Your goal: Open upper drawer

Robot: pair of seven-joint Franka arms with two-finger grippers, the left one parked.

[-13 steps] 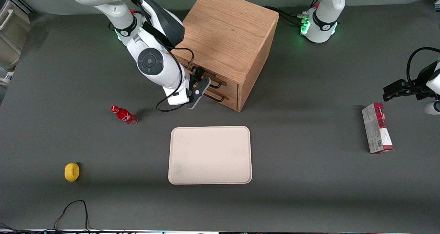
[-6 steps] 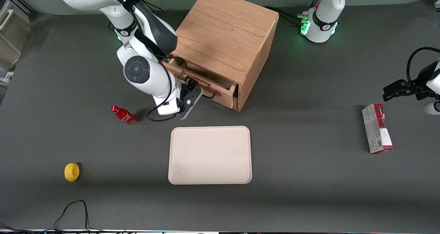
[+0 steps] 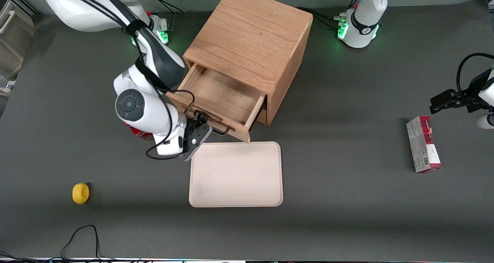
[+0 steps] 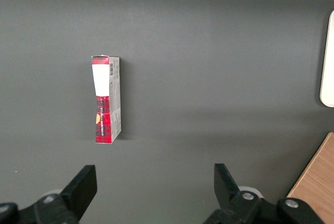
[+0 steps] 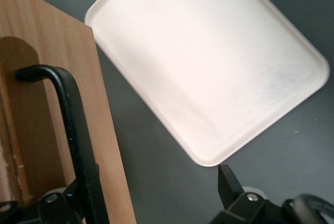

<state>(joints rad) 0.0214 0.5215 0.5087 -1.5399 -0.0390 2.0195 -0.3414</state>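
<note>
Oak front first: where do we locate the upper drawer (image 3: pixel 216 97) relative to the tool (image 3: pixel 200 121)? (Operator)

We locate it directly ahead of the tool, toward the cabinet (image 3: pixel 251 35), and farther from the front camera than the tool. The drawer stands far out of the cabinet with its bare floor exposed. (Checker)

What do we record for the handle axis? (Operator)

The black bar handle (image 3: pixel 220 131) runs along the drawer front, crosswise to the line of pull. Any further travel should therefore run straight away from the cabinet, square to the bar. (Checker)

What is the tool state? (Operator)

Released. In the right wrist view the fingers are spread wide. The handle (image 5: pixel 73 125) passes close beside one finger, with no clamp on it. We judge that the tool is hooked around the bar, not pinching it. (Checker)

What does each view add? (Operator)

The front view shows the drawer extension and the cream tray (image 3: pixel 235 174) on the desk, just in front of the tool and nearer the camera. The wrist view shows the finger spread and the drawer front's edge overlapping a tray (image 5: pixel 209 67) corner. We cannot tell whether they touch. We judge the opening to be still under way. (Checker)
</note>
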